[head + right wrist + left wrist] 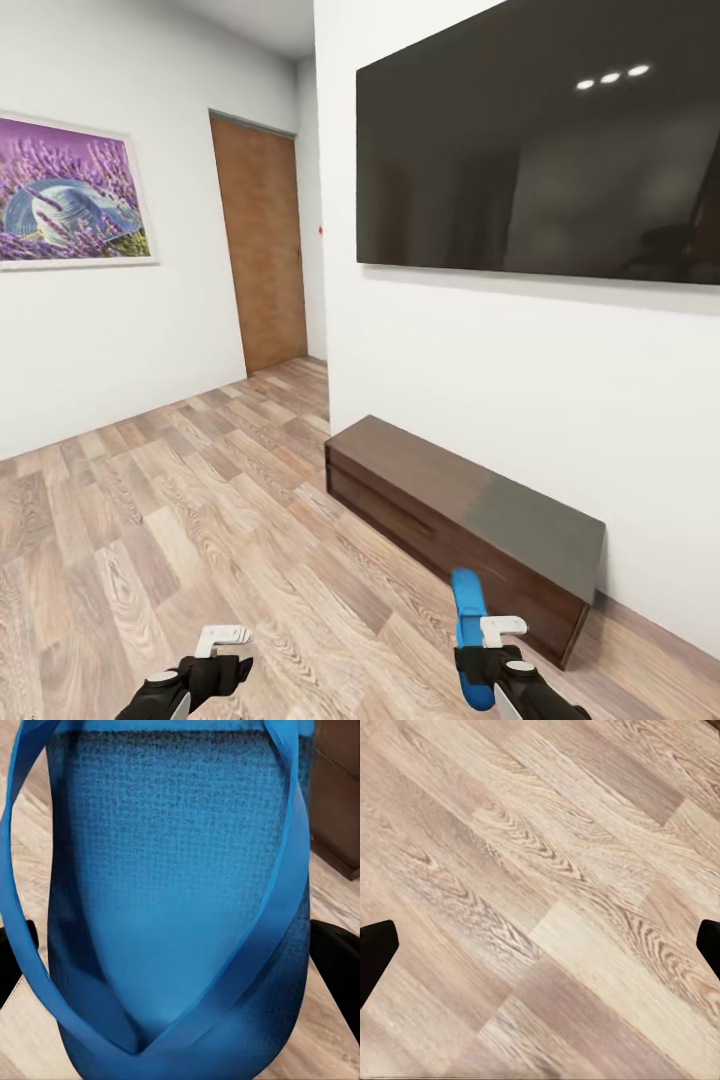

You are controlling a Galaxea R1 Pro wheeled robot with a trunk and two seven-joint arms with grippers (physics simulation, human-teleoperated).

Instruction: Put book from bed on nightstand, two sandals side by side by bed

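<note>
A bright blue sandal (468, 620) stands up out of my right gripper (490, 650) at the lower right of the head view, the gripper shut on it. In the right wrist view the sandal's blue textured sole and strap (180, 907) sit close to the lens, with dark fingers (337, 960) at either side of it. My left gripper (215, 655) hangs low at the left over the wood-plank floor (180, 520), open with nothing in it. Its two dark fingertips (375, 949) stand far apart above bare planks in the left wrist view. The book, bed and nightstands are out of view.
A long low dark-brown TV cabinet (450, 515) runs along the white wall at the right, under a large black screen (540, 140). A brown door (260, 245) stands at the far end of the passage. A purple picture (70, 190) hangs on the left wall.
</note>
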